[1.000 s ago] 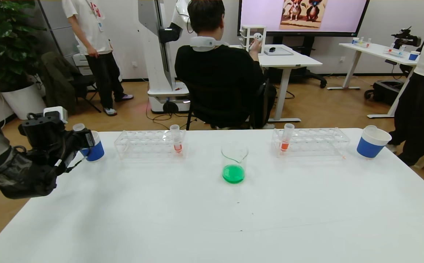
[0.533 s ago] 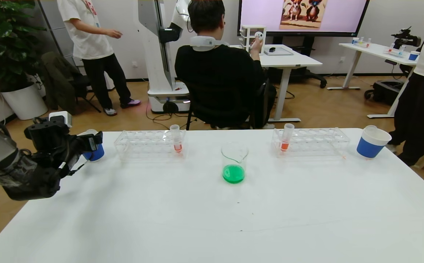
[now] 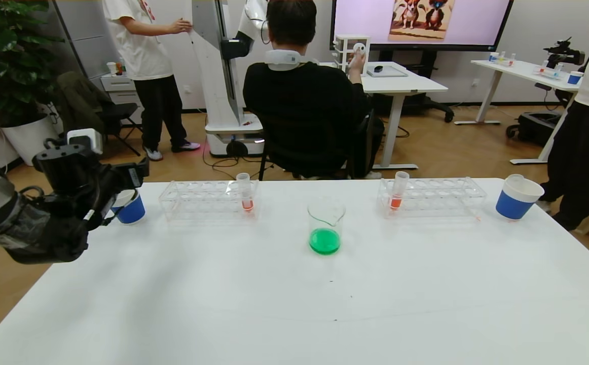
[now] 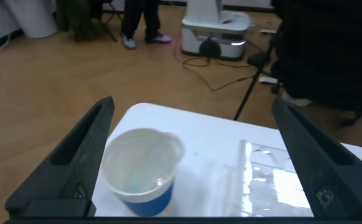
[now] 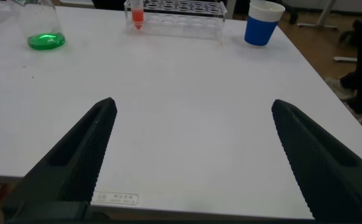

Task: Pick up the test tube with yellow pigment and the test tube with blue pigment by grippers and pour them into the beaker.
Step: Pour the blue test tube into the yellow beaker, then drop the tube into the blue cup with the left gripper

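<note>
Head view: my left gripper (image 3: pixel 135 177) now stands higher than a second ago, above the left blue cup (image 3: pixel 128 208) at the table's (image 3: pixel 294 304) left rear corner. The empty tube it held over that cup a second ago is gone from its fingers; the jaws are released and hold nothing. The cup's rim is partly hidden behind the gripper. The beaker (image 3: pixel 326 227) stands mid-table, holding green liquid. No tube with yellow or blue pigment is visible; each of the two clear racks (image 3: pixel 208 199) carries one tube of orange-red liquid (image 3: pixel 245 191). A second blue cup (image 3: pixel 516 197) sits at the right rear with a clear tube end showing at its rim. My right gripper is out of this view.

Left wrist view: my left gripper (image 4: pixel 196 158) shows both fingers spread wide, with the left blue cup (image 4: pixel 141 171) between and below them. Something pale lies in the cup; I cannot tell what.

Right wrist view: my right gripper (image 5: pixel 193 155) hangs spread and empty over the table's near right part, well apart from the beaker (image 5: pixel 42 28). A small label (image 5: pixel 115 198) on the table edge is unreadable.
</note>
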Controlling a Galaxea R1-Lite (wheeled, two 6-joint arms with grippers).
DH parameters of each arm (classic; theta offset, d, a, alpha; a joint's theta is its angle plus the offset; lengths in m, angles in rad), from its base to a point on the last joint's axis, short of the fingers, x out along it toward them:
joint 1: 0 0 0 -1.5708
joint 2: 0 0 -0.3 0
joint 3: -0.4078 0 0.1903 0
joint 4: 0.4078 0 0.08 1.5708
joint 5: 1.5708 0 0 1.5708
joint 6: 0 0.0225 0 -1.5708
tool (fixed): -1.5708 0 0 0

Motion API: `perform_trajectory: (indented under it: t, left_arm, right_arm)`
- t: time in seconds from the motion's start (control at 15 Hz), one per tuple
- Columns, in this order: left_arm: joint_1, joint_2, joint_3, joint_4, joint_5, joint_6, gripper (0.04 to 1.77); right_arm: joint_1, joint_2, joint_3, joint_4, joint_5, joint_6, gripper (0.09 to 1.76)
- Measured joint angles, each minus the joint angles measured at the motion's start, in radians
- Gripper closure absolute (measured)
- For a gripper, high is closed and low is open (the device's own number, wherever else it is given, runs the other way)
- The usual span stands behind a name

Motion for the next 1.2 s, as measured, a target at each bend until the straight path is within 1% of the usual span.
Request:
perform_trajectory:
  t: [0.2,0.27,0.4,0.53,0.6,0.73,0.87,1.0,1.07,1.2]
  left_arm:
    - [-0.16,-0.062,-0.022,0.028,0.007,0.005,0.06]
    - [-0.202,-0.081,-0.031,0.029,0.017,0.007,0.06]
    - [-0.241,-0.129,-0.035,0.028,0.048,0.006,0.06]
    - [-0.26,-0.197,-0.029,0.025,0.054,0.009,0.06]
    - [-0.269,-0.24,-0.024,0.025,0.054,0.021,0.06]
    - [-0.306,-0.345,0.005,0.028,0.055,0.08,0.06]
    - [-0.386,-0.461,0.09,0.029,0.061,0.158,0.06]
    - [-0.454,-0.565,0.201,0.029,0.089,0.219,0.06]
    - [-0.479,-0.616,0.264,0.028,0.107,0.234,0.06]
    - [-0.496,-0.707,0.384,0.027,0.126,0.246,0.06]
  right_arm:
    - [0.0,0.0,0.0,0.0,0.0,0.0,0.11]
    - [0.0,0.0,0.0,0.0,0.0,0.0,0.11]
    - [0.0,0.0,0.0,0.0,0.0,0.0,0.11]
    - [0.0,0.0,0.0,0.0,0.0,0.0,0.11]
    - [0.0,0.0,0.0,0.0,0.0,0.0,0.11]
    - [0.0,0.0,0.0,0.0,0.0,0.0,0.11]
    - [0.001,0.0,0.0,0.0,0.0,0.0,0.11]
    - [0.001,0.0,0.0,0.0,0.0,0.0,0.11]
    - [0.001,0.0,0.0,0.0,0.0,0.0,0.11]
    - [0.0,0.0,0.0,0.0,0.0,0.0,0.11]
